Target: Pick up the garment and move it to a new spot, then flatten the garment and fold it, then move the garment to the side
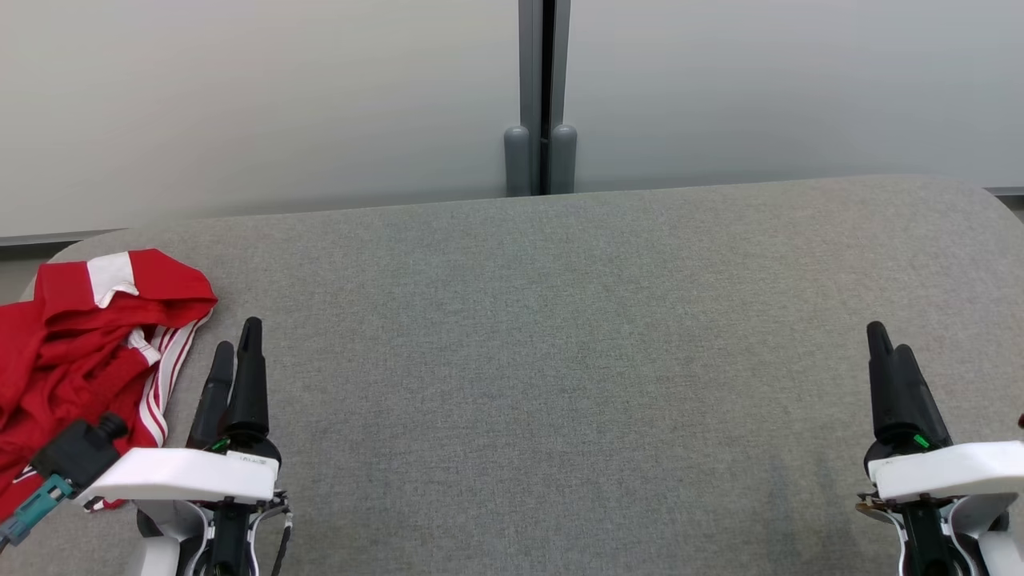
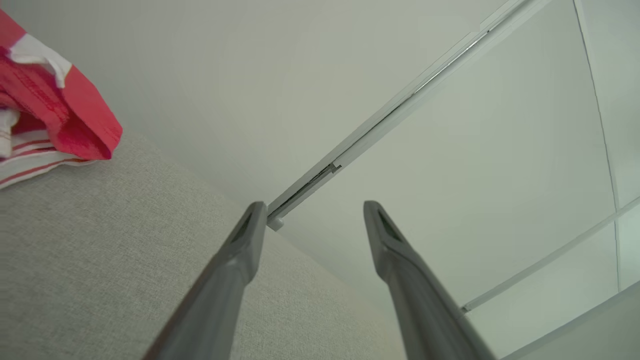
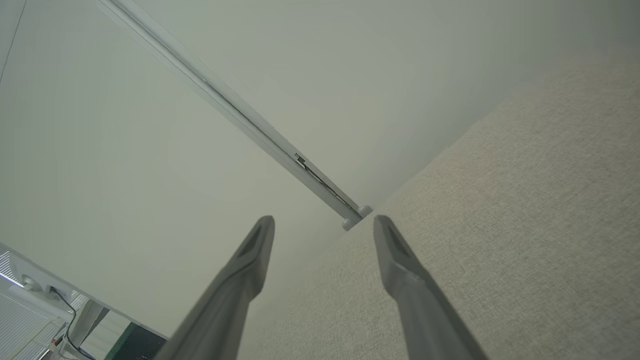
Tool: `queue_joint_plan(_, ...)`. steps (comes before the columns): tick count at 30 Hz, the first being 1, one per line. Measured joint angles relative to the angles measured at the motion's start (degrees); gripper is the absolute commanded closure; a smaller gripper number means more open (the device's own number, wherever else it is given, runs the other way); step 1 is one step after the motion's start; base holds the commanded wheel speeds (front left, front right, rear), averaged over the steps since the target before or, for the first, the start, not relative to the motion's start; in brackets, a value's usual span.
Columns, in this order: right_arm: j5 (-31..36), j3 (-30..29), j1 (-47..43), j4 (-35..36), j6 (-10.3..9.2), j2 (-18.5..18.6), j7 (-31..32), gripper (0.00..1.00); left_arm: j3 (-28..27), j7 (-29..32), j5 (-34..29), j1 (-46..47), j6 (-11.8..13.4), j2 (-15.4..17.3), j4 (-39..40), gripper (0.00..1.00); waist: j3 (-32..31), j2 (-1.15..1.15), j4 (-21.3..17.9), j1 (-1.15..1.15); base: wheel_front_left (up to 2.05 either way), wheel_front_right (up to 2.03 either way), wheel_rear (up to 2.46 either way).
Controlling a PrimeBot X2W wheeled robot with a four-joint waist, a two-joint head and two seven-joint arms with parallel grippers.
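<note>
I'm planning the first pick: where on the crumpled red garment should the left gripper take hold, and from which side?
Probably the white-striped edge of the red garment. It lies exposed at the side of the heap nearest the open left gripper, with a loose red fold above it. Come in low across the grey table from that side and pinch the edge.

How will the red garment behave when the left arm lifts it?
Probably floppy: the garment lies crumpled in soft folds, so it should sag and unfurl. Likely light; the cloth looks thin at its striped hem.
</note>
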State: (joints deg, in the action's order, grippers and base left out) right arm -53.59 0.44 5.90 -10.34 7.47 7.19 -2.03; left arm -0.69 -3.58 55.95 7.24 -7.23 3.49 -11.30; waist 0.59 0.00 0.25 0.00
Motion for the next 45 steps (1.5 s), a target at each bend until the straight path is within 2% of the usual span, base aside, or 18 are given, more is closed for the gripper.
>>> queue_joint_plan(12,11.6,1.7,-0.3,1.0,0.0,0.8,0.0,0.0,1.9,-2.3,-13.2,-1.1,0.8,1.2,-0.1,0.0,-0.4,0.0,0.2,0.0,0.0,0.0,0.0)
queue_joint_plan(21,18.1,2.5,-1.1,0.9,0.0,0.8,-0.5,0.0,3.2,-3.7,-20.7,-1.2,1.5,1.8,-0.8,0.0,-0.5,0.0,0.3,0.0,0.0,0.0,0.0)
queue_joint_plan(45,30.8,3.7,-2.1,-1.5,0.01,0.8,-2.7,0.0,5.2,-7.1,-34.7,-2.7,3.8,2.8,-3.7,0.0,-1.2,0.0,0.6,0.0,0.0,0.0,0.0)
